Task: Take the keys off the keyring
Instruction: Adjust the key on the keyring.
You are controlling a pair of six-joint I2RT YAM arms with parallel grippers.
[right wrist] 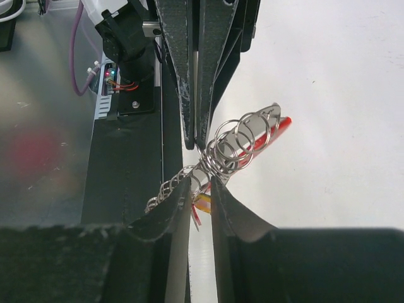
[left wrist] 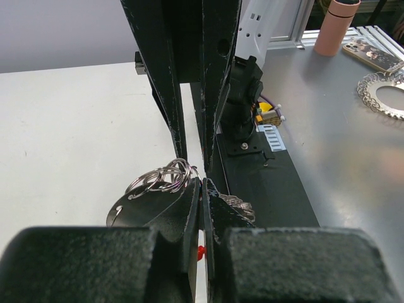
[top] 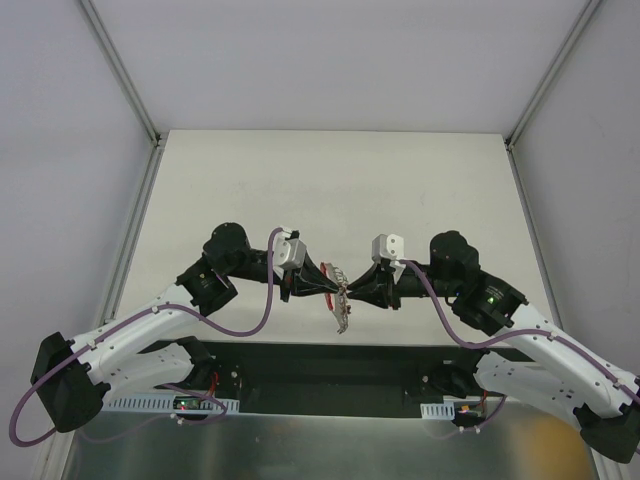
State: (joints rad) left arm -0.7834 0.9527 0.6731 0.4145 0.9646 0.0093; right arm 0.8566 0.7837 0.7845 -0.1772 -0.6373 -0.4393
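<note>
Both grippers meet fingertip to fingertip above the near middle of the white table [top: 330,180]. The keyring [top: 342,300] hangs between them, with a red plastic piece [right wrist: 278,131] and a pale tag [top: 343,320]. My left gripper [left wrist: 203,183] is shut on the bunch, with looped silver rings [left wrist: 161,177] to its left and more silver rings [left wrist: 238,206] to its right. My right gripper [right wrist: 202,182] is partly open at the same bunch just below the coiled rings [right wrist: 235,150]. Small silver rings stick out at its left. The exact part my left gripper pinches is hidden.
The black base plate [top: 330,365] lies along the near table edge under the arms. On the steel surface beyond it stand a pink cup [left wrist: 336,25], a phone [left wrist: 374,54] and a metal ring-shaped trivet [left wrist: 384,95]. Purple cables [top: 250,320] loop by both arms.
</note>
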